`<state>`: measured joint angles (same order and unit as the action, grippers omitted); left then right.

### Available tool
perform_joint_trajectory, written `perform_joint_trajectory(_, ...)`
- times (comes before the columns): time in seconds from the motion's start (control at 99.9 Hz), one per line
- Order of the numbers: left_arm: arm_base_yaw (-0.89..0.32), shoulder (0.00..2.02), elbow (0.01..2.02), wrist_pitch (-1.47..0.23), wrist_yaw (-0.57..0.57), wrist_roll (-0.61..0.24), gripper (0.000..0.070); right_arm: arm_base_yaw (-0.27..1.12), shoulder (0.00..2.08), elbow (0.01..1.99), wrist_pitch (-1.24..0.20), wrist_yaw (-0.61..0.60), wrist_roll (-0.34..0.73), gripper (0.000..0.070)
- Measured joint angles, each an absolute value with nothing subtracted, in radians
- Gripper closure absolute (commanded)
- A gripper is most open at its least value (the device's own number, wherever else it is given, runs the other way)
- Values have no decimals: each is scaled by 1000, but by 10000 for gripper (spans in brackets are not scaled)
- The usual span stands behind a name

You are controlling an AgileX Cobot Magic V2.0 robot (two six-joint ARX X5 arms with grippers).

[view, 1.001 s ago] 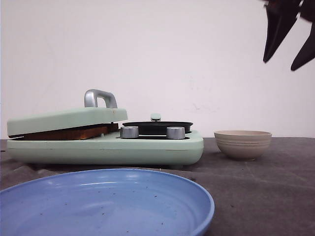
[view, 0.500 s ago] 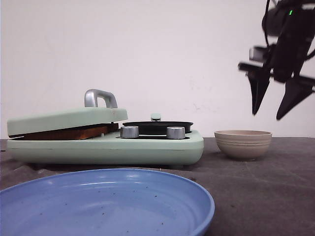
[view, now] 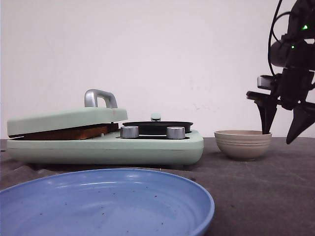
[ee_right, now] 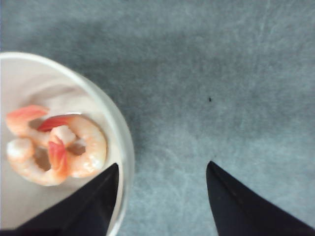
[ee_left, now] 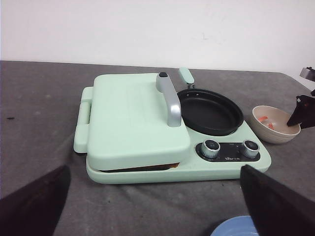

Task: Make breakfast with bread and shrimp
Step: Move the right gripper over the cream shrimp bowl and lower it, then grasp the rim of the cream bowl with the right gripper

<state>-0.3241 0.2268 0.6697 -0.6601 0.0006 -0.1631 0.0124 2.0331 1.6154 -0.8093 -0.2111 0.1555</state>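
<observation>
Right hand (view: 284,132), fingers spread wide and holding nothing, is now hanging lower than before, straddling the bowl's (view: 242,144) rim beside the shrimp (ee_right: 54,145).

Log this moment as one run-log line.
stage: reaching for shrimp bowl | right gripper: open, straddling bowl rim | left gripper: open, idle | bread: in closed press | pan: empty

Surface finishes, my work area

My right gripper (view: 284,137) has matt black plastic-looking fingers; the breakfast maker (ee_left: 147,132) is smooth mint plastic with a brushed metal handle (ee_left: 170,98) (knobs likewise metallic); the bowl (view: 242,143) looks matt ceramic, the shrimp (ee_right: 54,145) glossy, the table (ee_right: 221,73) grey and matt.
</observation>
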Motion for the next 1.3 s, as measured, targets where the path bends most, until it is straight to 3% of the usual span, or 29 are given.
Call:
perform_joint_trajectory(0.44,-324,227,670,-648,-2,-163,63,26,2076,1615,-788,-261,153,356)
perform_joint_trajectory(0.671,-324,227,670,-648,-7,-163,63,27,2077,1616,-780,-261,153,471)
perform_joint_trajectory(0.911,-324,227,670,-648,-20,-163,63,33,2077,1616,-775,-262,153,700)
perform_joint_trajectory(1.301,-324,227,670,-648,-20,-163,63,35,2077,1616,-751,-310,152,700)
